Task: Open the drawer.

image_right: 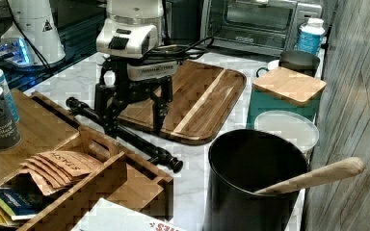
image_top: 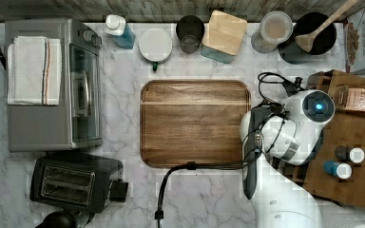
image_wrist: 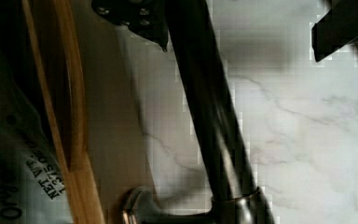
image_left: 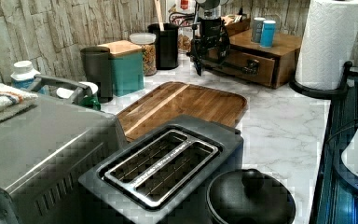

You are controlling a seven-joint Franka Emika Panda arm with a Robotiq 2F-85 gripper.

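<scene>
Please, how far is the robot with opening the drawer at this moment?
Done: the approach. The gripper is down at the drawer, with its fingers open on either side of the black handle.
In hand: the grasp. The fingers are not closed on the bar.
Left: closing and pulling. In the left view the drawer front looks about flush with its wooden unit, so the drawer appears shut.

Brown wooden drawer (image_left: 242, 60), black bar handle (image_right: 125, 134)

Drawer (image_top: 356, 128) front hidden under arm; handle (image_wrist: 214, 121) blurred.
</scene>
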